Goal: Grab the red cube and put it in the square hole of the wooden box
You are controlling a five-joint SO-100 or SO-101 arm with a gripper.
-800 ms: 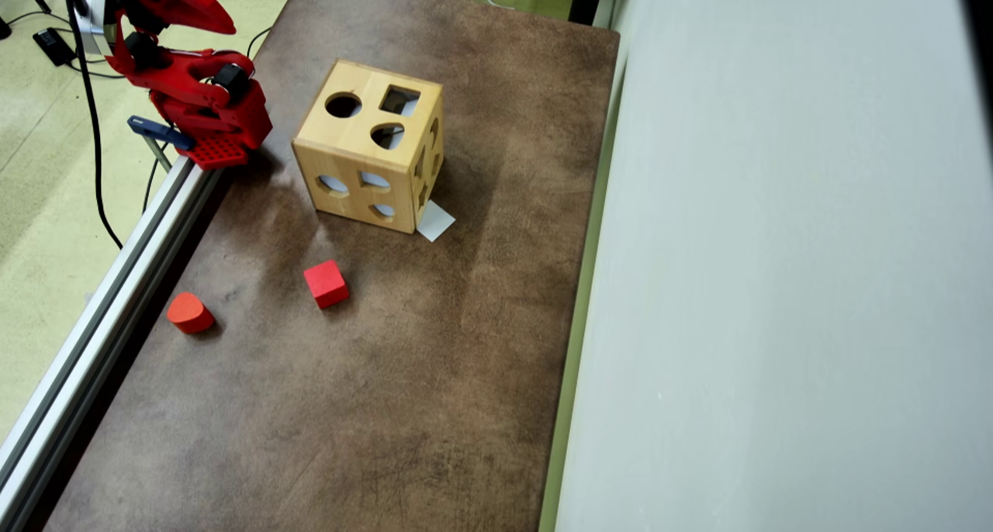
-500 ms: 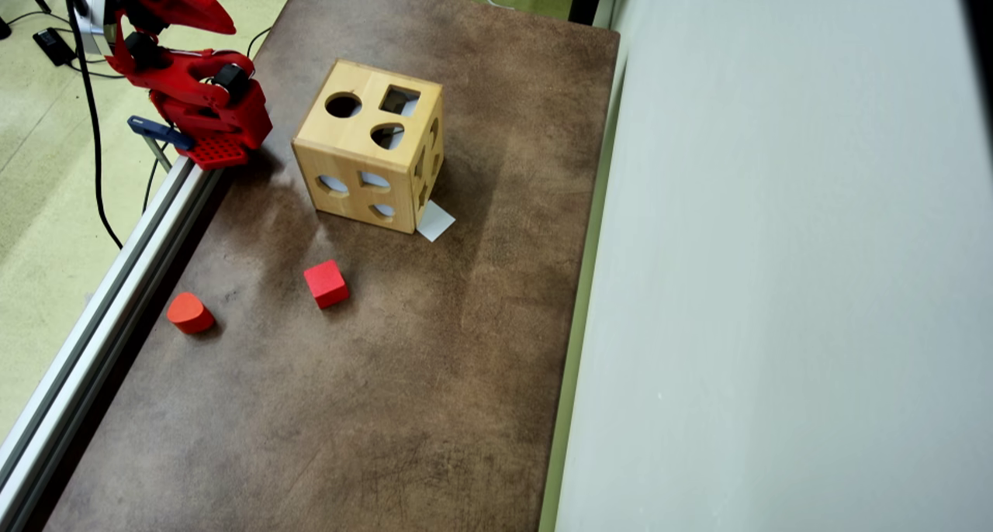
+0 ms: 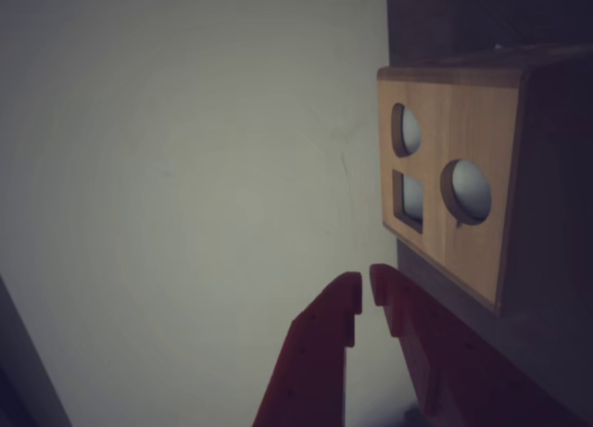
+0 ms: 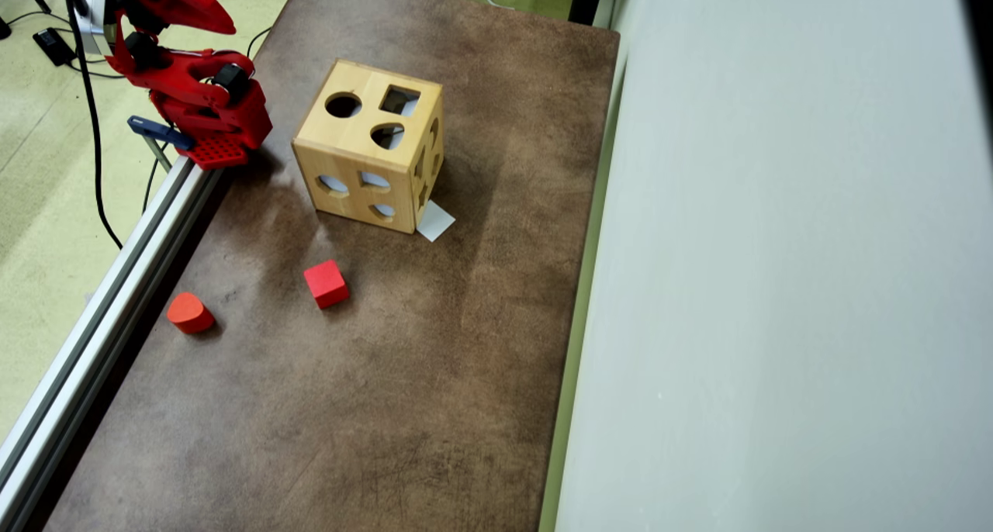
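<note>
The table (image 4: pixel 434 377) is a mottled dark brown, blotchy and worn-looking, paler in streaks. On it the wooden box (image 4: pixel 353 140) is pale yellow-tan with faint grain, and its square hole (image 4: pixel 399 100) shows dark with a grey glint inside. The red cube (image 4: pixel 326 284) is a bright, plain red; the rounded block (image 4: pixel 189 313) is more orange-red. A small pale grey card (image 4: pixel 435 221) peeks from under the box. The arm (image 4: pixel 202 98) is glossy red with black joints, and the end effector (image 3: pixel 365 297) is the same red. The wall (image 4: pixel 776 284) is flat grey-white.

Bare tabletop (image 4: pixel 434 377) rings the red cube (image 4: pixel 326 283) on all sides. The wooden box (image 4: pixel 369 146) stands at its 12 o'clock, an orange-red block (image 4: pixel 189 312) at 8 o'clock.
</note>
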